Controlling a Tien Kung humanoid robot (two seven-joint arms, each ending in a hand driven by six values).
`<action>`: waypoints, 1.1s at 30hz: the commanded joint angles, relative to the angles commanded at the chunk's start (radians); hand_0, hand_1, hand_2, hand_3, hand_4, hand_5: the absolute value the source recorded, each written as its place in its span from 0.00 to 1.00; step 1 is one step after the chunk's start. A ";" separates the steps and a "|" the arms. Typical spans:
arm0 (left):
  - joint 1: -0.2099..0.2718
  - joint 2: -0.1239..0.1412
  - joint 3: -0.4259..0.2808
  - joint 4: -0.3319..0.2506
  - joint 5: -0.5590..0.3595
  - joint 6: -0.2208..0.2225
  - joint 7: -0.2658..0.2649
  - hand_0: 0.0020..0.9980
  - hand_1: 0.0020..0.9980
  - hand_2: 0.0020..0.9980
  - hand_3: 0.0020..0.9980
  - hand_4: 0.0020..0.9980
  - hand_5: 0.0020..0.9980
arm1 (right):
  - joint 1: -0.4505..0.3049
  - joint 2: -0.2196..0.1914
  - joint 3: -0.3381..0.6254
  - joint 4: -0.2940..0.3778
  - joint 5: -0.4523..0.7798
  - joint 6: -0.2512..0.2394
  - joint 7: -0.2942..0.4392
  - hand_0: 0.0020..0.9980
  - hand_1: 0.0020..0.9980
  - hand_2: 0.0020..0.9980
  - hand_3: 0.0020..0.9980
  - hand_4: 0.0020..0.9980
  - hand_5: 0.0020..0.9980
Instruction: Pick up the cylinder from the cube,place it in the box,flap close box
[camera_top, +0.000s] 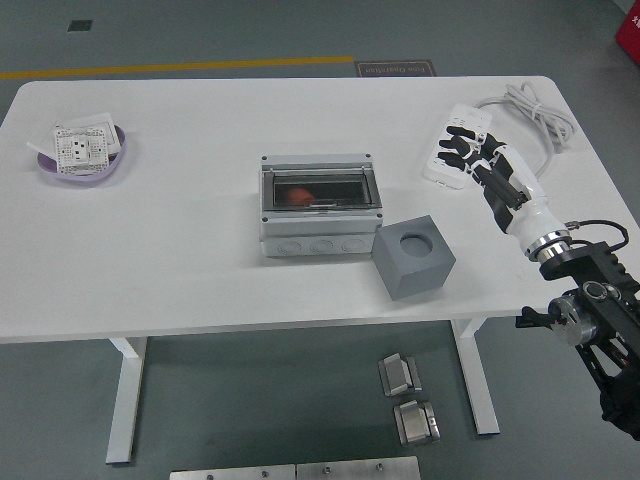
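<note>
Cylinder (298, 195) shows as a reddish blur inside the grey box (320, 205) under its shut clear flap, cube (414, 256) socket empty just beside it, so right hand (484, 168) hovers well apart, fingers (458, 148) spread, holding nothing, over the desk (200, 260).

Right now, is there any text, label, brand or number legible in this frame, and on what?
None can be read.
Floor sign beyond the table: print too blurred.
Socket plate in the purple bowl: marks too small.
Grey box, cube, power strip: no lettering visible.
</note>
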 joint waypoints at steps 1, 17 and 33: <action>0.000 0.000 0.001 0.000 -0.001 0.000 0.000 0.69 0.68 0.65 0.69 0.69 0.18 | 0.000 0.000 0.000 0.001 -0.001 -0.002 0.001 0.84 0.71 0.72 0.74 0.94 0.58; 0.000 -0.003 0.007 0.000 -0.005 0.000 0.000 0.69 0.68 0.65 0.69 0.69 0.18 | -0.003 -0.002 0.006 0.002 -0.012 -0.014 0.008 0.84 0.71 0.72 0.74 0.94 0.58; 0.002 -0.004 0.009 0.001 -0.007 0.000 0.000 0.69 0.68 0.65 0.68 0.69 0.18 | -0.007 0.000 0.009 0.001 -0.020 -0.020 0.011 0.84 0.71 0.72 0.74 0.94 0.57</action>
